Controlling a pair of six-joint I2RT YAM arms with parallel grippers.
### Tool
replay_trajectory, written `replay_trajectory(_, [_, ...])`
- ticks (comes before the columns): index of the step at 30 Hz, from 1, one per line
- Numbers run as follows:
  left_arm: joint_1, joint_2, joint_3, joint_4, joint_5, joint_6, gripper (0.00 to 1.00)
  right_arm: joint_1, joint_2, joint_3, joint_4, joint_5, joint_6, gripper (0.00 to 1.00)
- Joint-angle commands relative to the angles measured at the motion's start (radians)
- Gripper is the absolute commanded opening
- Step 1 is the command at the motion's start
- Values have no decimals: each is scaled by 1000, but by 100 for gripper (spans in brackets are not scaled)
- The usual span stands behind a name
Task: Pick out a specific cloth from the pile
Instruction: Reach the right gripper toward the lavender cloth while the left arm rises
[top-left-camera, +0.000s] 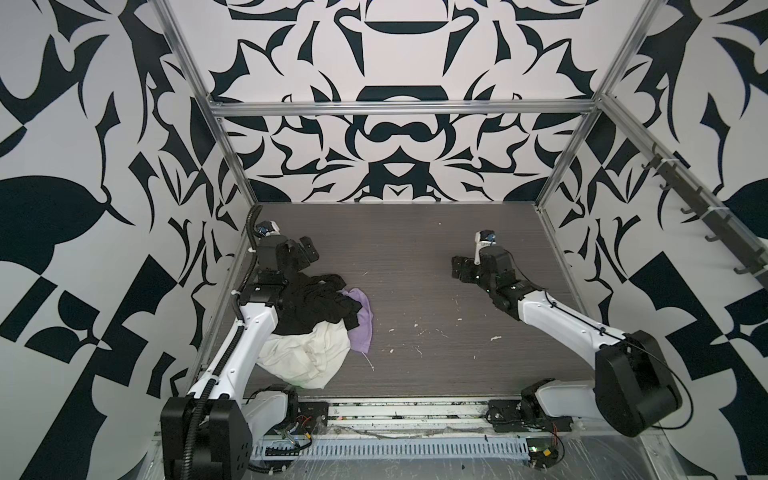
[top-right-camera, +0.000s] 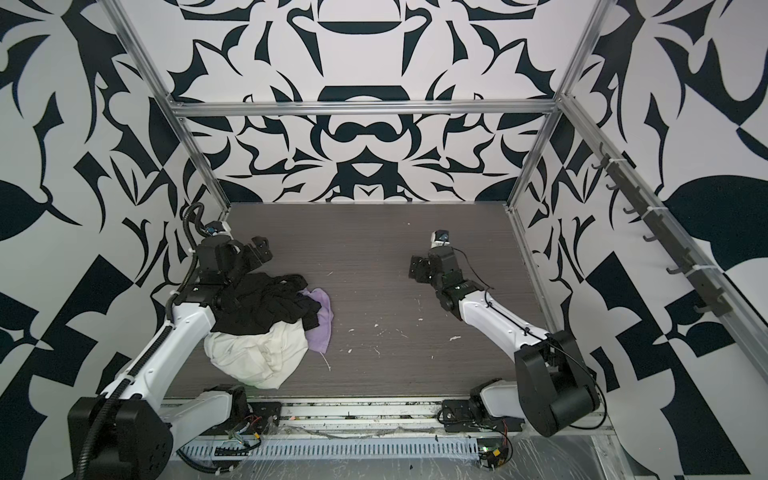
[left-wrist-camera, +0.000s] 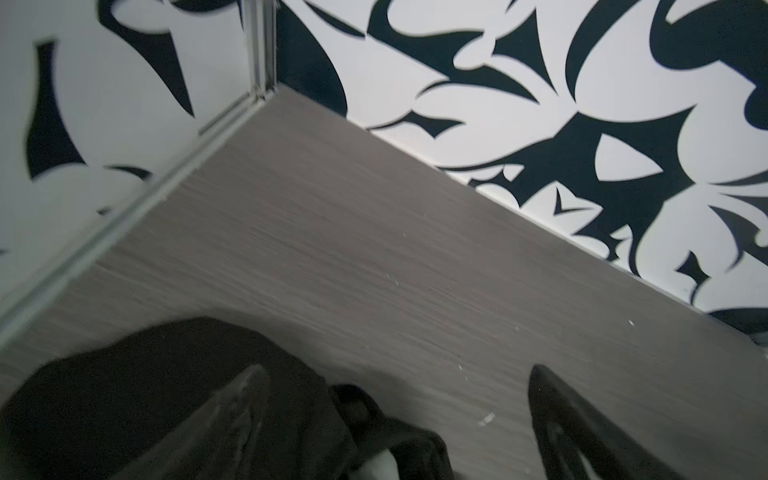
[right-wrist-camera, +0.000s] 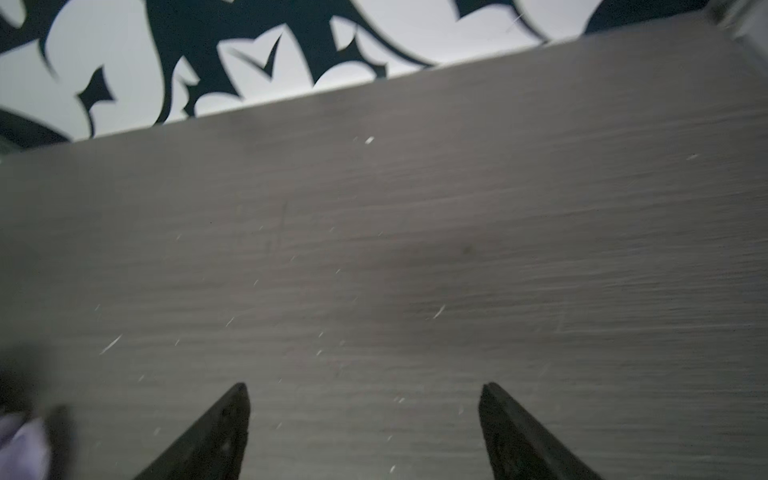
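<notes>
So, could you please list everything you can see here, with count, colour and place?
purple cloth: one, lavender, right edge of the pile, partly under the black garment
black garment: one, black, top of the pile
cream garment: one, cream-white, near side of the pile
scraps: several, white, scattered right of the pile
table: one, grey-brown
walls: three, black-and-white pattern, around the table
hook rail: one, dark, right wall
left arm: one, white and black, beside the pile
right arm: one, white and black, right side
left claw: one, black, open, by the black garment
right claw: one, black, open, over bare table
</notes>
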Motion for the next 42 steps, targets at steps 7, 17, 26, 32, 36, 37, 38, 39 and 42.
replay_trajectory(7, [-1, 14, 54, -308, 261, -107, 100, 162, 116, 101, -75, -374, 59, 78])
replay_trajectory(17, [-3, -17, 29, -376, 360, -138, 100, 261, 248, 115, -19, -520, 172, 65])
replay_trajectory(26, [-2, -38, -38, -349, 396, -191, 99, 304, 347, 167, -22, -494, 124, 61])
replay_trajectory(32, [-3, -40, -32, -353, 395, -183, 99, 345, 410, 215, -13, -514, 72, 61])
replay_trajectory(36, [-2, -42, -42, -346, 394, -184, 100, 370, 475, 276, -33, -544, 44, 59])
replay_trajectory(37, [-3, -42, -47, -344, 393, -185, 100, 375, 490, 292, -38, -550, 38, 59])
replay_trajectory(38, [-2, -41, -49, -344, 393, -185, 100, 381, 503, 303, -38, -554, 32, 59])
replay_trajectory(39, [-3, -38, -52, -344, 393, -185, 100, 385, 513, 311, -39, -557, 28, 59])
replay_trajectory(42, [-3, -39, -56, -347, 393, -186, 100, 399, 541, 335, -39, -564, 14, 58])
